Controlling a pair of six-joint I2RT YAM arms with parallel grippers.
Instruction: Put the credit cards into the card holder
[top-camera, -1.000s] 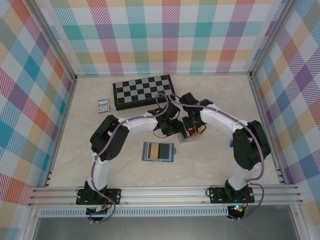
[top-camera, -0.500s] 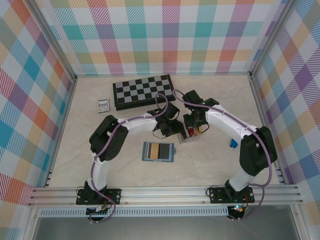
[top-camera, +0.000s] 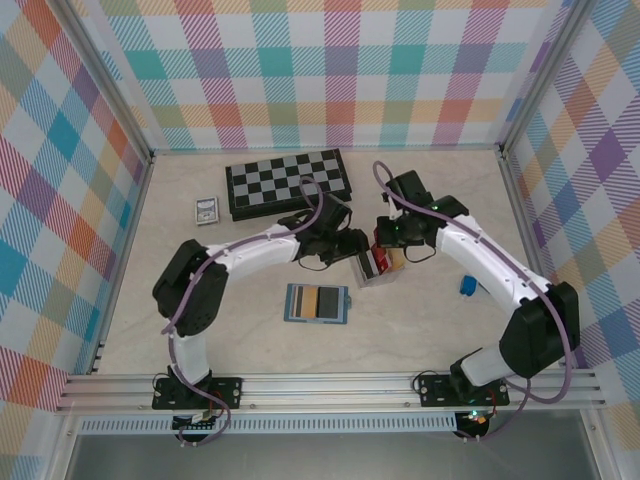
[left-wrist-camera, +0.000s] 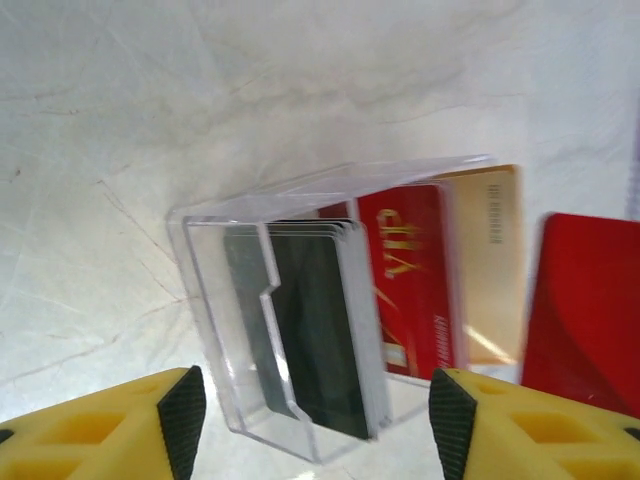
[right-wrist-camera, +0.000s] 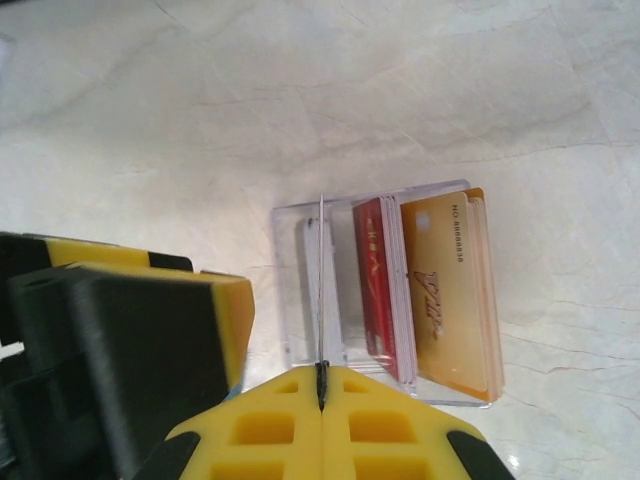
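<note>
A clear plastic box (left-wrist-camera: 300, 330) stands on the table with dark, red (left-wrist-camera: 410, 280) and gold (left-wrist-camera: 490, 260) credit cards upright inside it. My left gripper (left-wrist-camera: 315, 420) is open, its fingers either side of the box without touching it. My right gripper (right-wrist-camera: 322, 385) is shut on one thin credit card (right-wrist-camera: 321, 280), seen edge-on above the box's left part. The held card is red. From above, both grippers (top-camera: 350, 243) (top-camera: 385, 255) meet over the box (top-camera: 375, 268). The teal card holder (top-camera: 317, 303) lies open in front, a tan and a dark card in its slots.
A black-and-white chessboard (top-camera: 287, 183) lies at the back, a small silver-framed rectangle (top-camera: 206, 209) to its left. A small blue object (top-camera: 467, 286) sits right of the box. Checked walls enclose the table on three sides.
My left jaws have opened wider and the left arm has risen. The right arm has swung out to the right, its gripper still shut and drawn slightly back from the box.
</note>
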